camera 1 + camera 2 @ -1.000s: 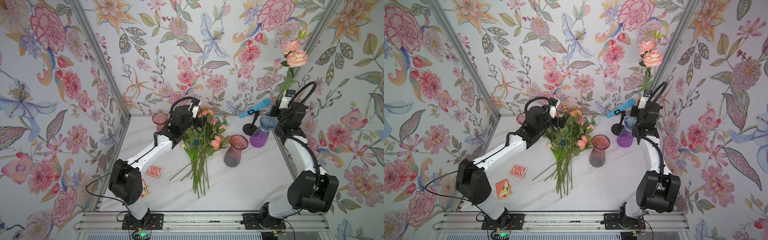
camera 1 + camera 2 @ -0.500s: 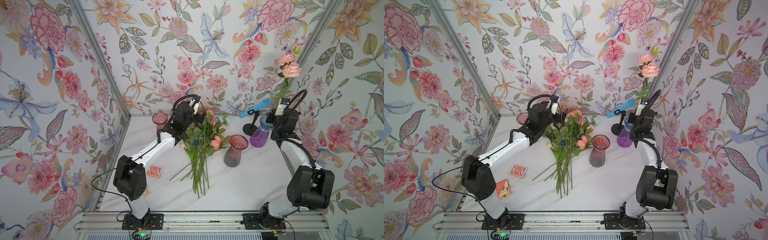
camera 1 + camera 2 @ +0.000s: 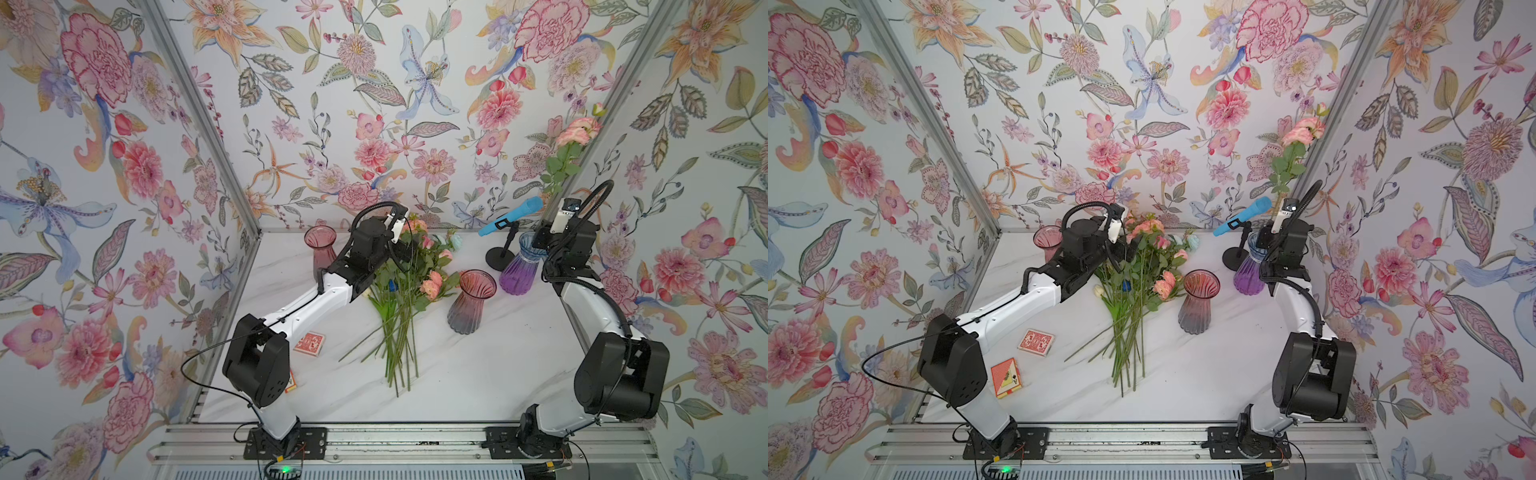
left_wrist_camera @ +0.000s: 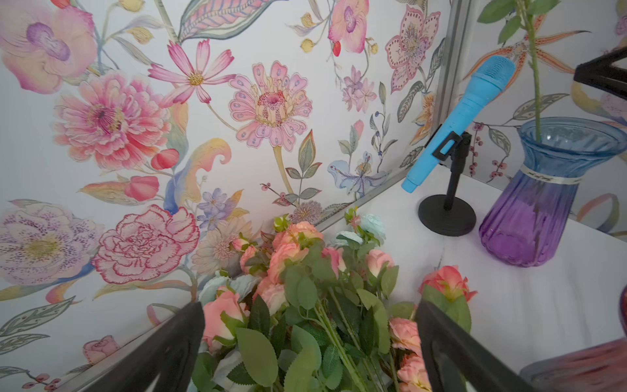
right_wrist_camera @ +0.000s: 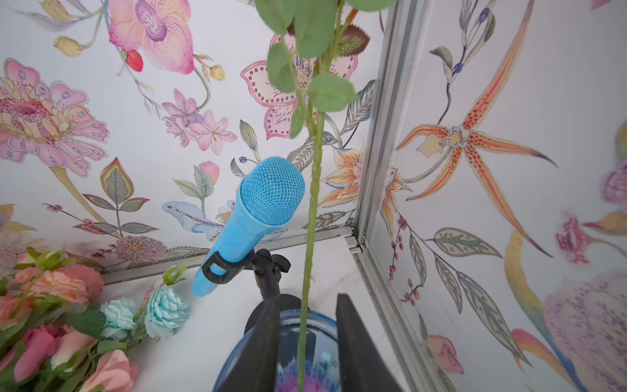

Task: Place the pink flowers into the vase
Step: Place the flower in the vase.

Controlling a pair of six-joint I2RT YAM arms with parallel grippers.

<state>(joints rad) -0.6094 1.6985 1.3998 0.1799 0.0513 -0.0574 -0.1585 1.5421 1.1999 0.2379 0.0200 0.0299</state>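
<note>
Since the blue-purple vase (image 3: 519, 270) stands by the wall corner (image 5: 376, 135) with the microphone (image 3: 510, 217) just beside it, you have little room there, and the tips of the right gripper (image 5: 305, 300) are hidden from above. Its jaws, pinched a second ago, now stand apart around the stem of the pink flower (image 3: 577, 132), sunk lower into the vase. Your left gripper (image 4: 309, 305) gapes wide over the pink bunch (image 3: 419, 270), well apart from the vase.

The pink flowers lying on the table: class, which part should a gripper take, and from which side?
Probably a bare stem of the pink flowers, from straight above, jaws across it: stems lie flat on the table, fanned apart, while blooms crowd together.
</note>
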